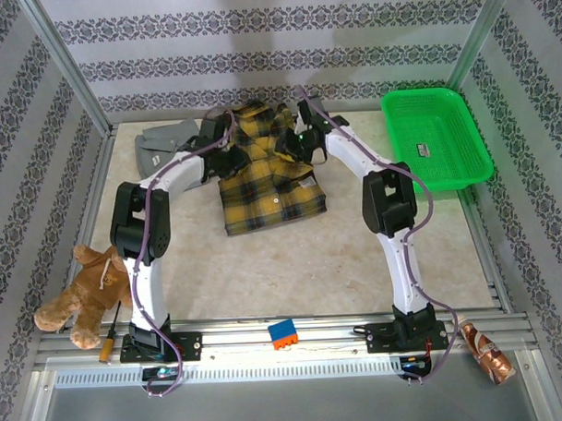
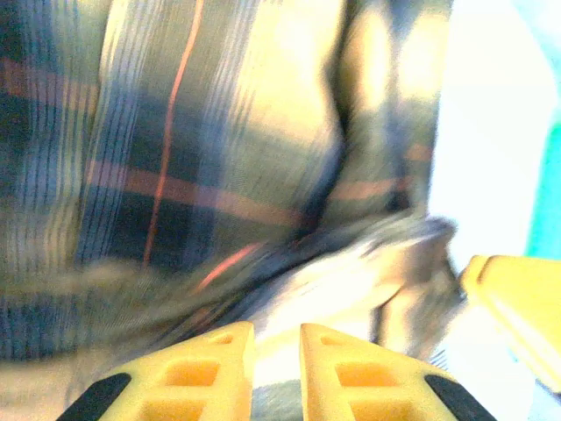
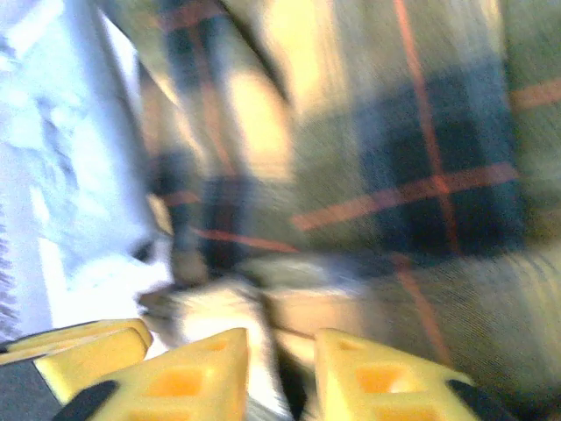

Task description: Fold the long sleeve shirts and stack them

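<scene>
Plaid flannel shirt (image 1: 271, 188) lies mid-table toward the far side, part folded into a rough rectangle, with the collar end bunched up at the back. Grey shirt (image 1: 163, 141) is folded flat at the far-left corner, apart from the plaid and not yet stacked.

Both arms are reached over the plaid's middle. In the wrist view the left gripper (image 2: 276, 338) shows only a narrow slit between its fingers, with pale lining cloth right at the tips — whether fabric is pinched cannot be told. Right gripper (image 3: 280, 346) is seen with its jaws parted, with cloth just ahead of them and no grip evident.

Handling, as judged: light, limp and thick-napped — no stiffness to be relied on, so folds are likely to sag or slip when lifted. It is best taken at doubled edges such as the collar, shoulder seams or hem corners, with both layers caught together. Loose sleeves may drag.
</scene>
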{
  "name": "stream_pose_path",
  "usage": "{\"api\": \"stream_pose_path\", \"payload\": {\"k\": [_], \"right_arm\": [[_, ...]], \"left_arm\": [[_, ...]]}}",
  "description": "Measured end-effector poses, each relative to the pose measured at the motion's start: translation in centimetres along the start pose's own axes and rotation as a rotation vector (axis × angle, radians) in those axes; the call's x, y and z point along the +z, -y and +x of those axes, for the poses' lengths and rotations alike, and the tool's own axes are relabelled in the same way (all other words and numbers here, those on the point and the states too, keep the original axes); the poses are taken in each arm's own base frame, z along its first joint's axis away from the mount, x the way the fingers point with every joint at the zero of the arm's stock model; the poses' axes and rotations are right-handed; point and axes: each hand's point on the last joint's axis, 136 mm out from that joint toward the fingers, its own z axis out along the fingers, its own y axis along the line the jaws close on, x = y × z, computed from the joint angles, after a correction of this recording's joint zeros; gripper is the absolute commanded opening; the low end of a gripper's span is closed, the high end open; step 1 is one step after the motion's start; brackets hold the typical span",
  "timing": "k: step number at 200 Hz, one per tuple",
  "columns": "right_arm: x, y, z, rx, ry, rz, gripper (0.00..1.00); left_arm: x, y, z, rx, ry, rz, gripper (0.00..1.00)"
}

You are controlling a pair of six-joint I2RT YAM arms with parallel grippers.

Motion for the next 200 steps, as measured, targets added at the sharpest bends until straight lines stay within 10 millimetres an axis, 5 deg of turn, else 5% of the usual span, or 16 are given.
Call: {"api": "stream_pose_path", "payload": {"k": [35,63,87,119,156,200], "right_arm": [[-3.7,-5.3,-3.6,-0.057,0.112,-0.105,0.52],[-6.3,-5.0,-1.8,-0.078,0.107,-0.066,0.56],[-8.5,-2.5,1.6,-0.099,0.079,0.026,0.47],[-9.5,1.7,5.8,-0.102,0.024,0.14,0.21],[-5.9,6.0,7.2,-0.076,-0.057,0.229,0.17],[-0.6,8.9,6.4,-0.048,-0.113,0.284,0.16]], "left_arm": [[-3.7,4.6,-6.7,0.04,0.178,0.105,0.45],[-6.2,6.4,-6.7,0.052,0.196,0.155,0.58],[-8.7,6.5,-3.0,0.063,0.156,0.164,0.58],[-9.5,5.9,5.6,0.105,0.044,0.154,0.5],[-6.0,3.4,14.1,0.126,-0.118,0.094,0.44],[-2.8,0.9,18.2,0.131,-0.2,0.018,0.41]]}}
